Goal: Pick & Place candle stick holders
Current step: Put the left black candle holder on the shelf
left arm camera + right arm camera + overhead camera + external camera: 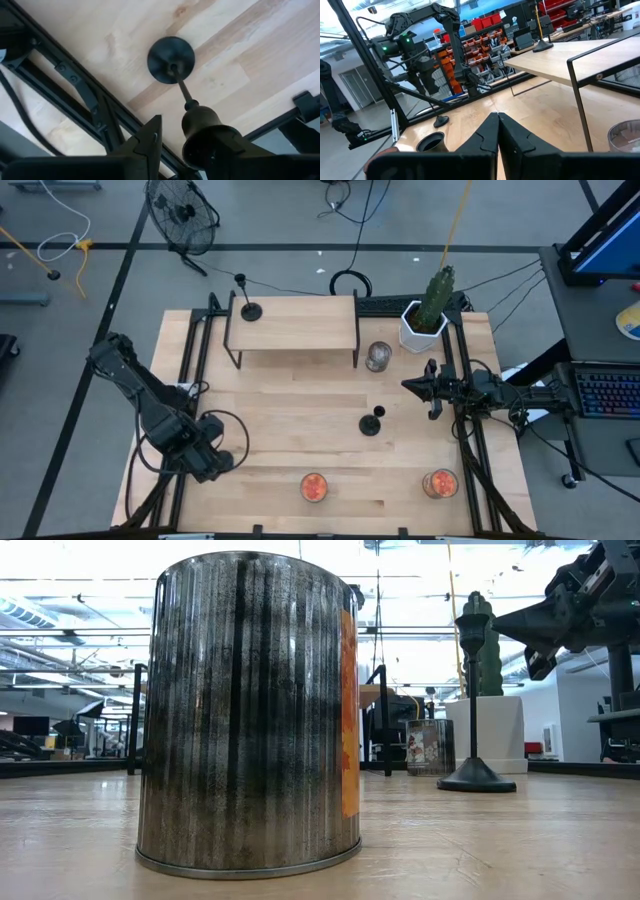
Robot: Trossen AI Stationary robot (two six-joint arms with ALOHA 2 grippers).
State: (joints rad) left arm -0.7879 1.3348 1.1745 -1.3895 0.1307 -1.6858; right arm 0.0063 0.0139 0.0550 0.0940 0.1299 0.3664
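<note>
One black candle stick holder (171, 59) stands on its disc base at the table's near left, beside the black frame rail. My left gripper (215, 458) points down over it, open, its fingers either side of the cup top (200, 125). A second holder (248, 310) stands on the raised shelf (293, 320). A third (372, 420) stands on its base mid-table. My right gripper (408, 385) waits shut at the right, level and touching nothing. My left gripper comes at the holder's cup top (197, 117) from above, pointing down. Bare table shows between one finger (152, 137) and the cup. The cup lies close against the other finger (235, 147), and I cannot tell whether they touch.
Two orange-filled jars (313, 487) (440, 483) stand near the front edge. A clear glass jar (378, 357) and a cactus in a white pot (425, 320) stand at the back right. Black frame rails (85, 95) run along the table's left side.
</note>
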